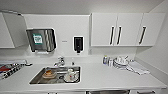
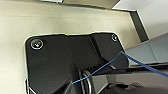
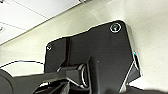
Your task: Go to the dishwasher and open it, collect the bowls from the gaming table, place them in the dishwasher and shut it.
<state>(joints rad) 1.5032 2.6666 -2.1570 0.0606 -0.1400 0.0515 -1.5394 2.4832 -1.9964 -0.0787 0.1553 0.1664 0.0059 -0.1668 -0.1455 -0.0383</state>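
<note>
**Lighting and picture quality**

Even, bright indoor light is seen on the white counter [image 1: 105,77]. Glare is caught on the steel towel dispenser [image 1: 41,40]. Straight lines are bowed at the head view's edges. All views are rendered soft and blocky.

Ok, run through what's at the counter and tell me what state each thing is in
Wall cabinets: doors shut.
Sink: holding dishes, no water seen running.
Tap: looks off.
Plates: stacked on the counter by the wall.
Cloth: lying flat on the counter.
</note>
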